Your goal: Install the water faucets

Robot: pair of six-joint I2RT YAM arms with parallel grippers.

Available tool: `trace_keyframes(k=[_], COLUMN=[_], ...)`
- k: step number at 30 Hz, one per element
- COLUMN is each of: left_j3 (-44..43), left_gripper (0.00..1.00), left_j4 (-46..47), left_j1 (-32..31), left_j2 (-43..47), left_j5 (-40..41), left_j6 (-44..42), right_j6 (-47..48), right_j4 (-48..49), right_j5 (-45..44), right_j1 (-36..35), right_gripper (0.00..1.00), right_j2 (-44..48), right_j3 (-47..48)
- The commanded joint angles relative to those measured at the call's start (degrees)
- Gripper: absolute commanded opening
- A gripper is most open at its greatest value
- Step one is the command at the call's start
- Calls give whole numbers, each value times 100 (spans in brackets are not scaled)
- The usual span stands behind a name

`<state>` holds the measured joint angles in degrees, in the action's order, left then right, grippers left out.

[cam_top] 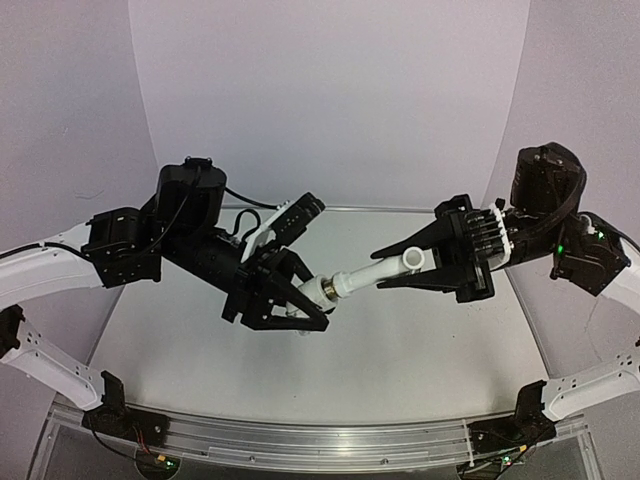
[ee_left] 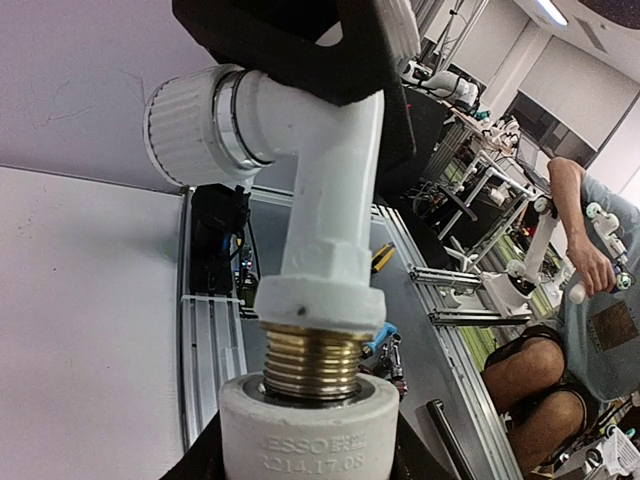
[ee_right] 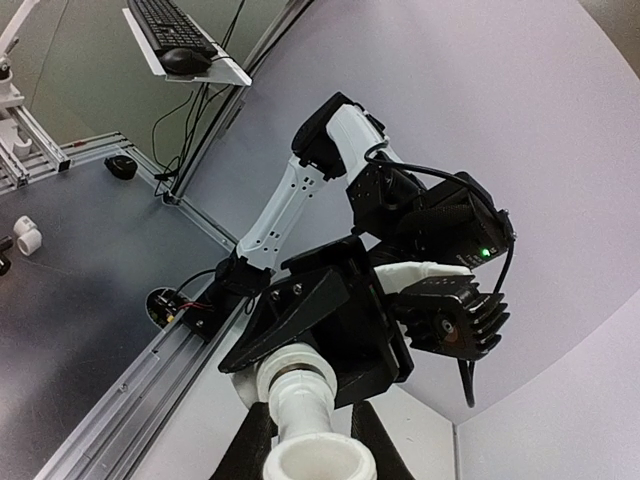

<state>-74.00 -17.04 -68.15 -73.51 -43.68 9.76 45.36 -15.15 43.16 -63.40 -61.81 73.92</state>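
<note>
Mid-air above the table [cam_top: 420,360], left jaws clamp the fitting [ee_left: 310,440] and right jaws clamp the tap [cam_top: 362,277], its brass thread [ee_left: 312,362] partly seated. The plastic looks light, stiff and slick, so the body is likely the safest hold.

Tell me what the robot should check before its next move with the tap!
1. Grip of left fingers on white fitting: ok.
2. Grip of right fingers on tap: ok.
3. Start of brass thread inside the fitting: ok.
4. Tap in line with the fitting: ok.
5. Thread screwed fully in: not ok, brass rings show.
6. How tight the joint is: cannot tell.
</note>
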Motion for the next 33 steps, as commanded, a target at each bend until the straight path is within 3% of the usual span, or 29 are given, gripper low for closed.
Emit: trace_keyframes(k=[1, 10, 14, 33], left_j3=[-362, -736, -827, -573], left_gripper=[0, 0, 0, 0], left_j4=[325, -5, -169, -237], left_j1=[68, 72, 72, 72], left_j2=[-35, -409, -438, 185], left_j5=[-434, -1075, -1041, 673], left_j6=[219, 197, -30, -1139], right_j6=[483, 1393, 1377, -2052], right_j4=[27, -399, -419, 894], right_j5=[95, 144, 141, -961], right_j1=[-113, -215, -244, -256], right_gripper=[0, 0, 0, 0], right_j2=[149, 177, 174, 42], right_j3=[-27, -114, -140, -576])
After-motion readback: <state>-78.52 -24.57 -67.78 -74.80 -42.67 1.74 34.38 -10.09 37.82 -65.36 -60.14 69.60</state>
